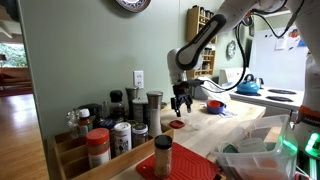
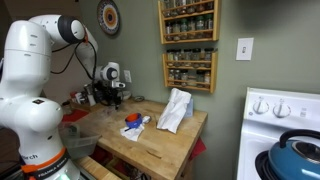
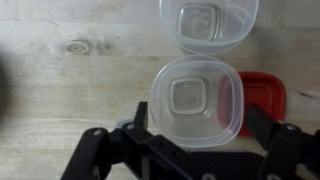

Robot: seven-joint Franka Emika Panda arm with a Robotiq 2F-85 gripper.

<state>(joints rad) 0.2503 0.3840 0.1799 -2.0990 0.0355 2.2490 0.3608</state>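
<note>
In the wrist view a clear plastic container (image 3: 195, 100) sits on the wooden counter (image 3: 70, 80), directly between my gripper's fingers (image 3: 200, 125). The fingers stand wider than the container, one on each side, so the gripper is open. A red lid (image 3: 268, 95) lies partly under the container's right edge. A second clear container (image 3: 205, 22) sits just beyond it. In both exterior views the gripper (image 1: 181, 100) (image 2: 108, 95) points down, close over the counter, with the red lid (image 1: 176, 124) below it.
Several spice jars (image 1: 120, 125) stand in a rack in the foreground. A red bowl (image 1: 214, 105) and a blue kettle (image 1: 248, 86) are farther along. A white crumpled bag (image 2: 175, 110), a blue and red item (image 2: 132, 122), wall spice shelves (image 2: 188, 40) and a stove (image 2: 285, 120) are nearby.
</note>
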